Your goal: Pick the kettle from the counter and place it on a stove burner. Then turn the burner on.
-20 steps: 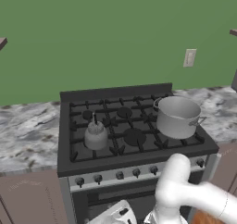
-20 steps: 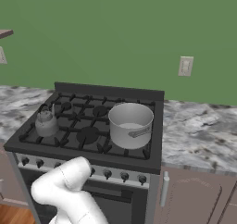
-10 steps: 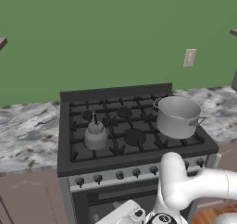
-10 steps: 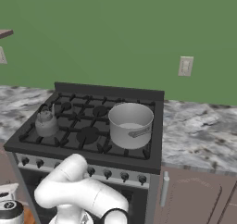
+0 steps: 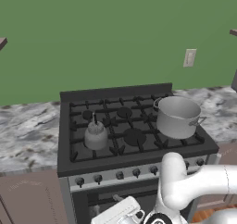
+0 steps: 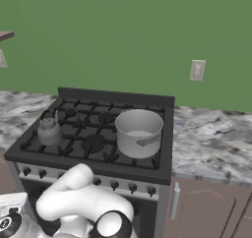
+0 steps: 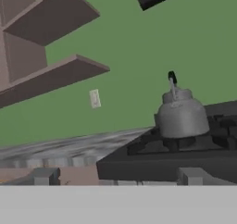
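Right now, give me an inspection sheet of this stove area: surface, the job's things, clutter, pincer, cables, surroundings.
Surface: black gas range with cast-iron grates, set in the marble counter.
Job's things: kettle upright on the front left burner, off the counter; knob row along the range front.
Clutter: large steel stockpot on the right burners, apart from the kettle.
Pincer: hand low before the range; fingers visible, wide apart, open.
Cables: nothing seen.
Surroundings: green wall, wall outlet, brown shelves.
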